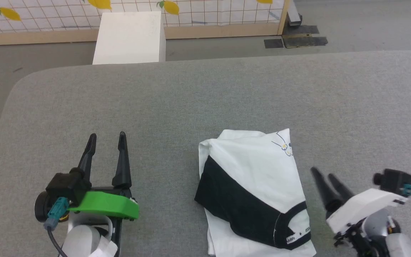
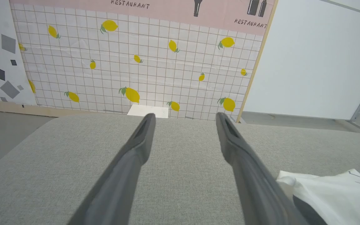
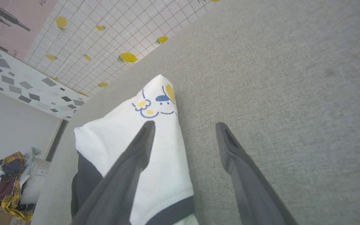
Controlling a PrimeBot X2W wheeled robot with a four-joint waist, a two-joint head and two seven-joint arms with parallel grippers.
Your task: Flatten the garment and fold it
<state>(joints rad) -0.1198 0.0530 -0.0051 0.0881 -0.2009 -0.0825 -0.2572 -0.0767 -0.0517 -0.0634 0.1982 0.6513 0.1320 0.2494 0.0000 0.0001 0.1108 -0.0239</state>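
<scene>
While looking down from the head, find the garment folded into a compact packet on the grey desk, close to the near edge and right of centre. White body uppermost, with a black sleeve laid slantwise across it, a black neckline at the near right corner and a small cartoon print at the far right corner. Just right of the packet, the right gripper: released, fingers parted and empty, pointing up and leftward. From its wrist, one finger seen against the white cloth, the other against bare desk; cannot tell whether touching. Well apart to the left, the left gripper: likewise released, grasping nothing, fingers spread over bare desk, with a corner of the garment at the lower right of its wrist view. Beyond the desk, a white box and a lemon-printed wall panel.
</scene>
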